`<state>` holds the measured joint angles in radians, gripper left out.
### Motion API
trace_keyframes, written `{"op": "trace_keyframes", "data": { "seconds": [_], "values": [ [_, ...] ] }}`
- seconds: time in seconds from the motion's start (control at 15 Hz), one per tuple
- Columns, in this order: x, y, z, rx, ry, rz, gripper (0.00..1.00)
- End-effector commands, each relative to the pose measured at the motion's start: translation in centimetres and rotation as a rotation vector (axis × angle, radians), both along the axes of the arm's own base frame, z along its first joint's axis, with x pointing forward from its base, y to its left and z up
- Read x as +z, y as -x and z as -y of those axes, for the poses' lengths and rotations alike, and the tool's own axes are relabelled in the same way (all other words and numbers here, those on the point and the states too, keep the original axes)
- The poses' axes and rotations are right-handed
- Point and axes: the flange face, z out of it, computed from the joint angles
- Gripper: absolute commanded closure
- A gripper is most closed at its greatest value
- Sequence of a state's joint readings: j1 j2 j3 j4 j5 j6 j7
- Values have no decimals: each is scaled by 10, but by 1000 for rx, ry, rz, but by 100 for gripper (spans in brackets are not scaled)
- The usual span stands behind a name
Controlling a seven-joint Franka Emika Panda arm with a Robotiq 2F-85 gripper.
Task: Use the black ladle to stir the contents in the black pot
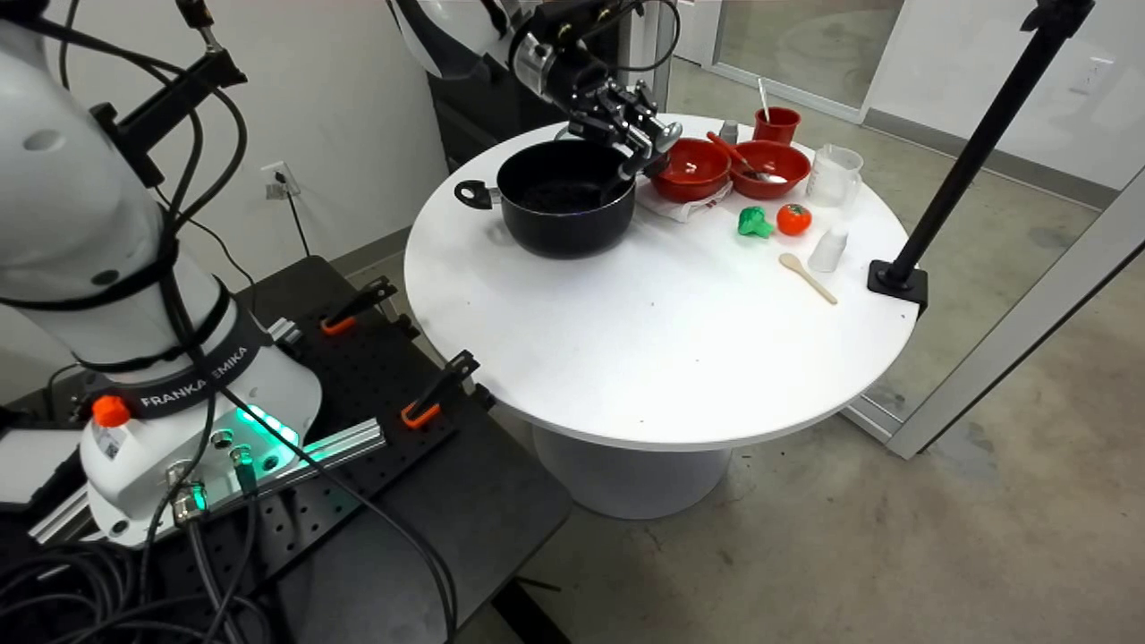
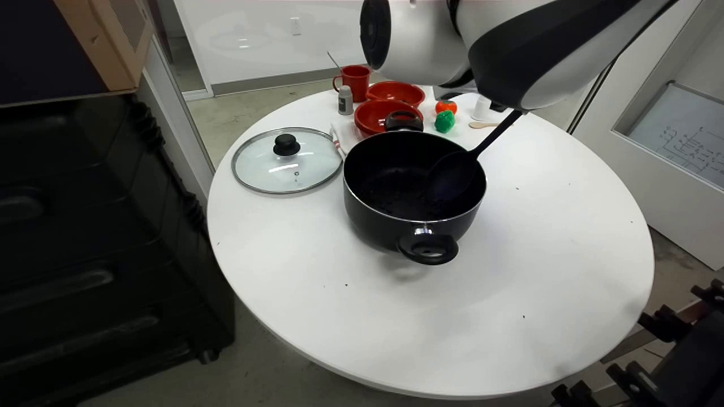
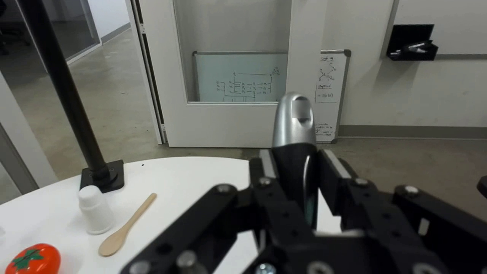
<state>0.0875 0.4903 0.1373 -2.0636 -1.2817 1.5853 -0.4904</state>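
Observation:
The black pot (image 1: 568,234) stands on the round white table, and it shows in both exterior views (image 2: 380,226). My gripper (image 1: 640,143) is above the pot's rim on the red bowls' side, shut on the handle of the black ladle (image 1: 668,137). The handle's silver end sticks out past the fingers, as the wrist view (image 3: 295,127) shows. The ladle is tilted, with its bowl (image 2: 451,176) inside the pot, near the wall. Dark contents at the pot's bottom are hard to make out. In an exterior view the arm hides the gripper.
A glass lid (image 2: 263,164) lies beside the pot. Red bowls (image 1: 689,170), a red cup (image 1: 776,125), a green pepper-like piece (image 1: 754,222), a tomato (image 1: 793,219), a wooden spoon (image 1: 808,278) and a white shaker (image 1: 828,250) are nearby. A black pole (image 1: 962,170) is clamped at the table edge.

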Motion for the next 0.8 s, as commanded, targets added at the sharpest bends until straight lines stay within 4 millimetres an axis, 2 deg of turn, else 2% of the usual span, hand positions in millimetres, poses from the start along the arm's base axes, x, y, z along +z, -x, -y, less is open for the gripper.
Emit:
{"op": "trace_keyframes", "data": {
  "seconds": [0.0, 0.13, 0.47, 0.73],
  "values": [
    [23, 15, -18, 62, 14, 34, 92],
    [26, 26, -27, 90, 52, 1, 92],
    [9, 63, -45, 177, 147, -114, 92],
    [-6, 76, -58, 271, 170, -127, 92]
  ]
}}
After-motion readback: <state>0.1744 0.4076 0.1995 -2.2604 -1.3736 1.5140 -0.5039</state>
